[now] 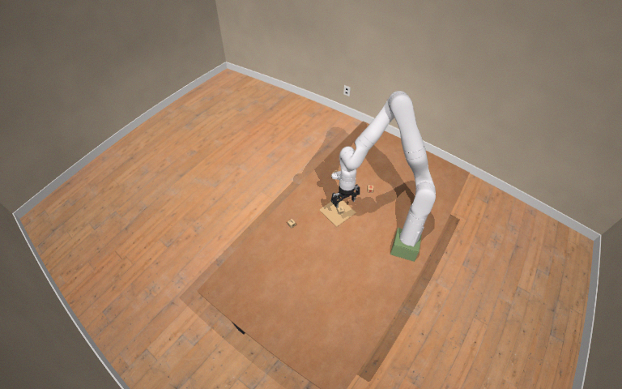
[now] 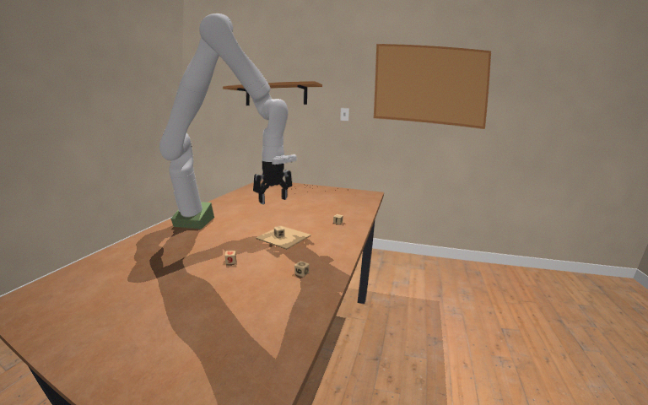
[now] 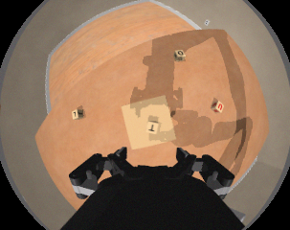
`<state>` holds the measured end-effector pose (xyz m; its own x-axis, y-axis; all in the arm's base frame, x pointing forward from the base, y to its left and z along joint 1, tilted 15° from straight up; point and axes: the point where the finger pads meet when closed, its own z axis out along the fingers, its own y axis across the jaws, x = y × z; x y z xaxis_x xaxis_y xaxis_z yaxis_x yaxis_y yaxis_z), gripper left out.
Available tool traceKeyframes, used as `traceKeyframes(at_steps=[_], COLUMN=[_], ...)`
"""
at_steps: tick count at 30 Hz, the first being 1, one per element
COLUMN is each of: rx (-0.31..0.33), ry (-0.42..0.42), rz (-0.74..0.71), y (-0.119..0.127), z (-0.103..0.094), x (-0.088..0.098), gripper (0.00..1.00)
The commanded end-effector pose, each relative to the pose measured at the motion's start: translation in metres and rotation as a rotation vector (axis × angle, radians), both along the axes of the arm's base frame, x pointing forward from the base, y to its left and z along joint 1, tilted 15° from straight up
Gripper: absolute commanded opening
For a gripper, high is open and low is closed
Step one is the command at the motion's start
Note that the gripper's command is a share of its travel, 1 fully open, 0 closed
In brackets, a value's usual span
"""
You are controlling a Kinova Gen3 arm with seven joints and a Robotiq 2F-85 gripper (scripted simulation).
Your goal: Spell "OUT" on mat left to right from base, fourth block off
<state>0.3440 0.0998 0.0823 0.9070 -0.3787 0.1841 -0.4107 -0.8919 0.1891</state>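
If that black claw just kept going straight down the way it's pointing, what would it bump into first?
Probably the small wooden block lying on the tan square mat. The open, empty gripper hangs above them, pointing down; whether it is exactly over the block or slightly off is unclear.

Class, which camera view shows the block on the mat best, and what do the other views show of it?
The wrist view: the block sits near centre, top face toward the camera, on the mat. The exterior view shows it small, side on. In the top view it is tiny, just below the open gripper.
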Motion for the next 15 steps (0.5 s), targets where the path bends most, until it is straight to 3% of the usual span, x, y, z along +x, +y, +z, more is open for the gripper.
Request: traceKeyframes(at_steps=[1, 15], rx=[0.001, 0.002], ry=[-0.002, -0.002], rz=[-0.005, -0.005], y=[-0.001, -0.007], z=[0.0, 0.003], x=[0.002, 0.014], gripper=[1.0, 1.0])
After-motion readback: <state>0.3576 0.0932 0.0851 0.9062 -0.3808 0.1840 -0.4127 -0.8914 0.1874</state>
